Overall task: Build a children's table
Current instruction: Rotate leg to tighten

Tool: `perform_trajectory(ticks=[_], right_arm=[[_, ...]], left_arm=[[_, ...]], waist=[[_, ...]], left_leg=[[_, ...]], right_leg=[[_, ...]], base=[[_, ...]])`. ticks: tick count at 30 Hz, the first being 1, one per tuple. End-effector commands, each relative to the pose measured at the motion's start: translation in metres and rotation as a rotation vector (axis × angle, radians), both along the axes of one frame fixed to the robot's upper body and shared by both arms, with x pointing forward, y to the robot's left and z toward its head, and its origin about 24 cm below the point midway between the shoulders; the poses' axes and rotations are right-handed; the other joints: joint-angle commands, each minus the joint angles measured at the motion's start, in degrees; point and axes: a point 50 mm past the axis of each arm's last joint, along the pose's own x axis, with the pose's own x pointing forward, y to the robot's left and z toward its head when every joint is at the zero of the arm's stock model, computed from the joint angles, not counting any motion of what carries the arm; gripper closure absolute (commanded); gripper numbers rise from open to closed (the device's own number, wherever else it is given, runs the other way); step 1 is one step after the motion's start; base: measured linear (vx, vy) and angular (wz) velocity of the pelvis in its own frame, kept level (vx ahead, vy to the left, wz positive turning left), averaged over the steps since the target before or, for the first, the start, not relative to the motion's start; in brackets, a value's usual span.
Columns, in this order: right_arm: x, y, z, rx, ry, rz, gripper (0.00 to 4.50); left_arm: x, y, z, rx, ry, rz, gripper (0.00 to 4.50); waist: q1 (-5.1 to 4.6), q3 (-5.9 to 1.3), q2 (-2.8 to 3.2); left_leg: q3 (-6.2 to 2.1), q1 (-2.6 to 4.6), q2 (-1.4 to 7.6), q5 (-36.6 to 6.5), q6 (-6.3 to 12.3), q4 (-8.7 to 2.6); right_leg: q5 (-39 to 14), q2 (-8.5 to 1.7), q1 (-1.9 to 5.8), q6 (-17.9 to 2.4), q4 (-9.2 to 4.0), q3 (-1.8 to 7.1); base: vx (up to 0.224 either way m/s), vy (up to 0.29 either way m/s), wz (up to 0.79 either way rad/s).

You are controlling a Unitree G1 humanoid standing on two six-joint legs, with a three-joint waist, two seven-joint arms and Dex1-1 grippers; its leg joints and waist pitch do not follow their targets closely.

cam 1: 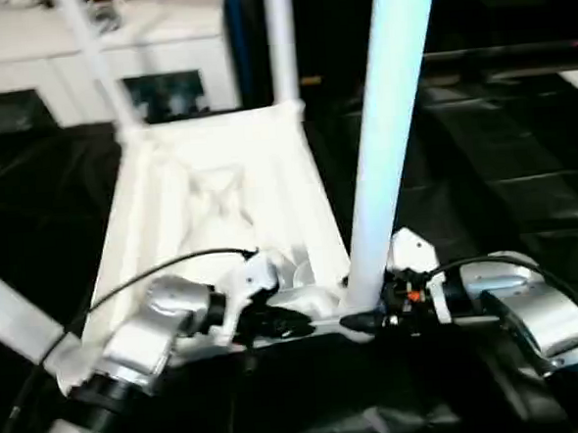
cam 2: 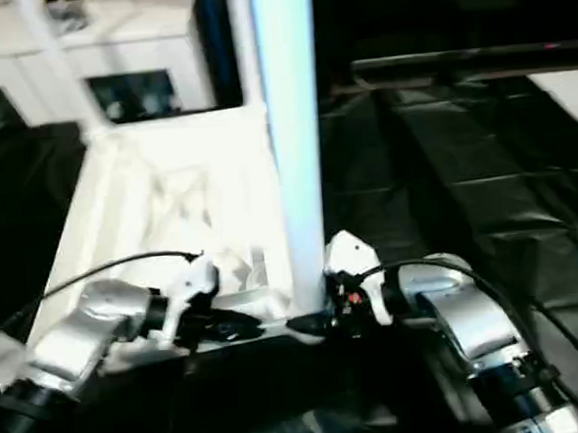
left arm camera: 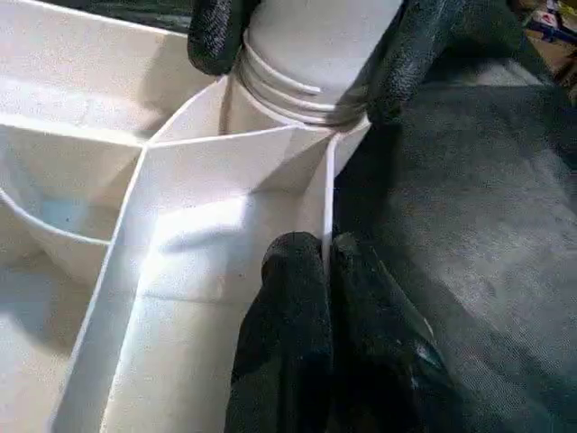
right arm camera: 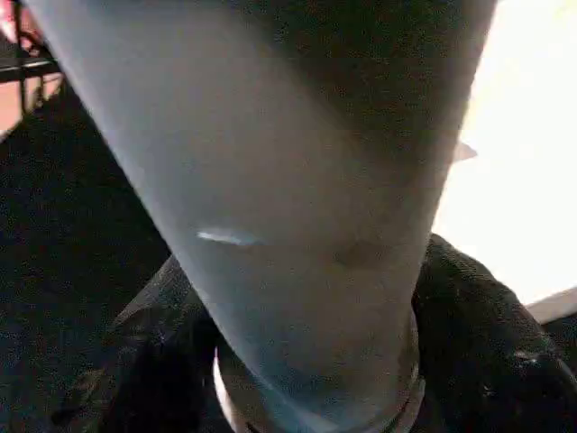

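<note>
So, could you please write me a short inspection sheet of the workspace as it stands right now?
Surface: black sheeting, wrinkled, under everything.
Job's things: tabletop lies underside up; near leg stands in its near corner socket; two more legs rise from the far corners.
Clutter: nothing seen.
Grippers: left gripper has its jaws shut on the tabletop's thin edge wall; right gripper has a finger on each side of the near leg's ringed base.
Cables: a black cable arcs over the left forearm; another over the right.
Surroundings: white cabinet behind.
</note>
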Motion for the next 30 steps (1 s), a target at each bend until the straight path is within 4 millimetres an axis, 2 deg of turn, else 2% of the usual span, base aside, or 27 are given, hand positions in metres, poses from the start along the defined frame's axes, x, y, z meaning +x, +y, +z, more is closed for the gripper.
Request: perform_trajectory(ticks=[1,4,6,13,14,16,18,21,22,23,27,28,30], right_arm=[[-0.004,0.009,0.001,0.017,0.021,0.063,1.76],[-0.005,0.01,0.0,0.016,0.027,0.072,1.89],[-0.007,0.01,-0.001,0.021,0.036,0.076,1.9],[-0.012,0.012,-0.004,0.035,0.06,0.074,1.91],[-0.012,0.013,-0.006,0.045,0.063,0.061,1.91],[-0.011,0.017,-0.011,0.072,0.065,0.003,1.91],[-0.008,0.022,-0.016,0.087,0.058,-0.067,1.91],[0.004,0.033,-0.032,0.057,0.027,-0.278,1.92],[0.005,0.034,-0.033,0.051,0.024,-0.299,1.92],[0.012,0.039,-0.041,0.023,0.022,-0.415,1.92],[0.017,0.05,-0.045,0.035,0.044,-0.531,1.93],[0.019,0.064,-0.046,0.043,0.051,-0.597,1.93],[0.02,0.071,-0.046,0.047,0.053,-0.615,1.93]], left_arm=[[0.001,-0.01,0.013,-0.072,-0.023,-0.089,4.5],[0.001,-0.01,0.013,-0.072,-0.022,-0.094,4.5],[0.001,-0.009,0.014,-0.072,-0.02,-0.096,4.5],[0.001,-0.009,0.013,-0.074,-0.022,-0.092,4.5],[0.001,-0.01,0.013,-0.078,-0.027,-0.08,4.5],[0.003,-0.013,0.011,-0.077,-0.053,-0.041,4.5],[0.007,-0.017,0.01,-0.075,-0.076,0.014,4.5],[0.016,-0.028,0.007,-0.082,-0.107,0.151,4.5],[0.017,-0.03,0.007,-0.084,-0.108,0.161,4.5],[0.019,-0.037,0.007,-0.072,-0.126,0.199,4.5],[0.019,-0.048,0.008,-0.069,-0.127,0.229,4.5],[0.022,-0.06,0.01,-0.079,-0.135,0.295,4.5],[0.022,-0.067,0.011,-0.087,-0.138,0.318,4.5]], waist=[[-0.18,-3.41,-1.07],[-0.3,-3.21,-1.16],[-0.35,-3.22,-1.17],[-0.34,-3.49,-1.35],[-0.33,-3.49,-1.37],[-0.28,-3.55,-1.05],[-0.52,-3.47,-1.18],[-1.28,-3.13,-1.26],[-1.8,-2.89,-1.21],[-2.34,-2.85,-1.32],[-3.84,-2.52,-1.36],[-4.08,-2.52,-1.41],[-4.54,-2.27,-1.41]], left_leg=[[0.09,1.19,1.85,-9.77,6.06,-3.78],[0.01,1.56,1.87,-14.15,2.89,-4.21],[0.03,1.57,1.84,-14.2,2.37,-4.26],[0.01,1.1,1.66,-10.7,3.34,-3.94],[-0.01,1.01,1.66,-10.4,3.47,-3.91],[-0.02,1.02,1.65,-10.24,3.65,-3.84],[-0.06,0.88,1.56,-10.91,3.11,-3.96],[-0.15,0.89,1.38,-14.24,1.14,-4.27],[-0.37,0.79,1.24,-16.32,0.19,-4.55],[-0.63,0.65,1.19,-18.29,-0.66,-4.69],[-1.03,0.92,0.89,-22.66,-1.43,-4.73],[-1.04,1.28,0.85,-23.36,-1.45,-4.59],[-1.24,1.42,0.66,-25.32,-1.65,-4.61]], right_leg=[[-8.45,-1.6,2.82,-15.44,-3.31,1.84],[-13.97,-1.67,2.63,-13.44,-3.83,2.1],[-14.22,-1.65,2.57,-13.06,-3.91,2.19],[-10.78,-1.65,2.82,-13.16,-3.52,2.18],[-10.46,-1.65,2.86,-13.21,-3.47,2.18],[-10.1,-1.64,2.75,-13.45,-3.42,2.12],[-10.71,-1.6,2.8,-13.36,-3.51,2.05],[-16.25,-1.65,2.65,-11.93,-4.09,1.98],[-20.22,-1.68,2.64,-10.66,-4.4,1.74],[-23.7,-1.66,2.73,-9.07,-4.62,1.58],[-30.6,-1.75,2.2,-6.26,-5.64,1.39],[-31.59,-1.78,1.93,-5.8,-5.91,1.47],[-35.22,-1.66,1.65,-4.47,-6.39,1.07]], base=[[0.0,0.0,0.0],[0.0,0.0,0.0],[0.0,0.0,0.0],[0.0,0.0,0.0],[0.0,0.0,0.0],[0.0,0.0,0.0],[0.0,0.0,0.0],[0.0,0.0,0.0],[0.0,0.0,0.0],[0.0,0.0,0.0],[0.0,0.0,0.0],[0.0,0.0,0.0],[0.0,0.0,0.0]])
